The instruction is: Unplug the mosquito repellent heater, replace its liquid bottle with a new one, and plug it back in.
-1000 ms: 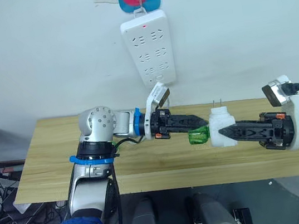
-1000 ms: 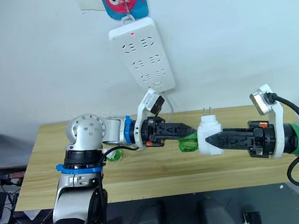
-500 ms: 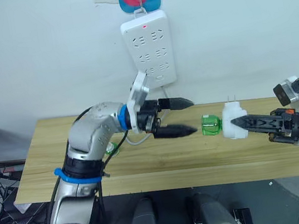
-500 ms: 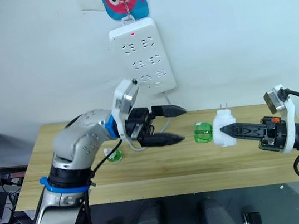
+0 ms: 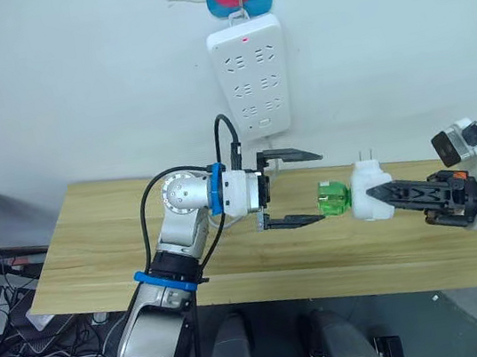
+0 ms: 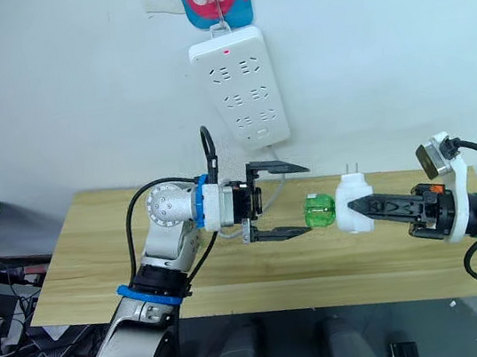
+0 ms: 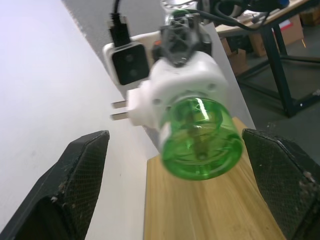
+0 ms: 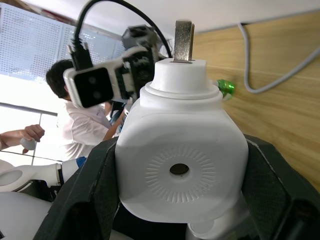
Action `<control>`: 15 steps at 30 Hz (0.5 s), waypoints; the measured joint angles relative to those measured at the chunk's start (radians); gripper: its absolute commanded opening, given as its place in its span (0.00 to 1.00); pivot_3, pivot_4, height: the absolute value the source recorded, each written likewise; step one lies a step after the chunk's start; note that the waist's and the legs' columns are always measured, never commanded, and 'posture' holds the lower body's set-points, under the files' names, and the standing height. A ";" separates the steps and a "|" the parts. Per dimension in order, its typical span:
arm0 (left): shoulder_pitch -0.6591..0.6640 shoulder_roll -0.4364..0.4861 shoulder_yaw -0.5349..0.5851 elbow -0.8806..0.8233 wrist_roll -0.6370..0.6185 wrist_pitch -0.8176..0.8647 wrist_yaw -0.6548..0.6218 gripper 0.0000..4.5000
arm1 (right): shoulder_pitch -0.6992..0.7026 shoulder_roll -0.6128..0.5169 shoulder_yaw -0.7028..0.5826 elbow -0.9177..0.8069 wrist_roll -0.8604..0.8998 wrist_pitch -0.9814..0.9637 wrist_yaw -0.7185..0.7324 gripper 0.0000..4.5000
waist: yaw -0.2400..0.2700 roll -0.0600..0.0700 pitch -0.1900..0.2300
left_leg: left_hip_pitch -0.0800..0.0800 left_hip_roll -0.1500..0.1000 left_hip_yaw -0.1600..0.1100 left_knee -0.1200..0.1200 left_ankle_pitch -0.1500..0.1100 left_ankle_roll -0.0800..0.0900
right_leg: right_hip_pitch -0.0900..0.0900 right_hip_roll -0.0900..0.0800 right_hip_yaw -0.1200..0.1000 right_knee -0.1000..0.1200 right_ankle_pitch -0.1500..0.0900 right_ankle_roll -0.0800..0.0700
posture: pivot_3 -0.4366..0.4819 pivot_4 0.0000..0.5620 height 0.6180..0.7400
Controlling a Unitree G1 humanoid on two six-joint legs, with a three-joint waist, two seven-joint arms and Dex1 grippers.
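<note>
The mosquito repellent heater [image 5: 369, 195] is a white rounded unit held above the table, its two prongs [image 8: 183, 32] pointing up toward the wall. My right gripper [image 5: 383, 195] is shut on it from the right. A green liquid bottle [image 5: 333, 198] sticks out of the heater's left side. My left gripper [image 5: 303, 187] stands wide open just left of the bottle, one finger above the other, touching nothing. In the left wrist view the green bottle [image 7: 202, 140] lies between the fingers [image 7: 80, 180].
A long white power strip [image 5: 250, 78] hangs on the wall above the wooden table [image 5: 97, 253], its cable dropping behind my left arm. A second small green bottle [image 8: 225, 86] lies on the table. A person [image 8: 75, 120] sits in the background.
My left gripper, already open at the green bottle a second ago, has opened a little wider and drawn back to the left. The right gripper has carried the heater and bottle slightly right.
</note>
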 measured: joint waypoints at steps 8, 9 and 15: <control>0.000 0.004 -0.018 0.016 0.007 -0.058 0.015 1.00 | -0.001 0.008 0.000 -0.021 0.000 -0.002 -0.009 0.66 | -0.001 0.000 0.000 | 0.000 0.000 0.000 0.000 0.000 0.000 | 0.000 0.000 -0.001 0.000 0.000 0.000 | 0.49 0.55 1.00; -0.001 0.004 -0.018 0.020 0.012 -0.068 0.024 0.96 | 0.001 0.008 0.000 -0.024 0.000 -0.003 -0.010 0.66 | -0.001 0.000 0.000 | 0.000 0.000 -0.001 0.000 0.000 0.000 | 0.000 0.000 -0.001 0.000 0.000 0.000 | 0.49 0.55 1.00; -0.017 0.004 -0.026 0.060 0.024 -0.085 0.041 0.64 | 0.003 0.013 -0.001 -0.029 0.000 -0.028 -0.018 0.66 | -0.003 0.000 0.000 | 0.000 0.000 0.000 0.000 0.000 0.000 | 0.000 0.000 -0.001 0.000 0.000 0.000 | 0.49 0.53 1.00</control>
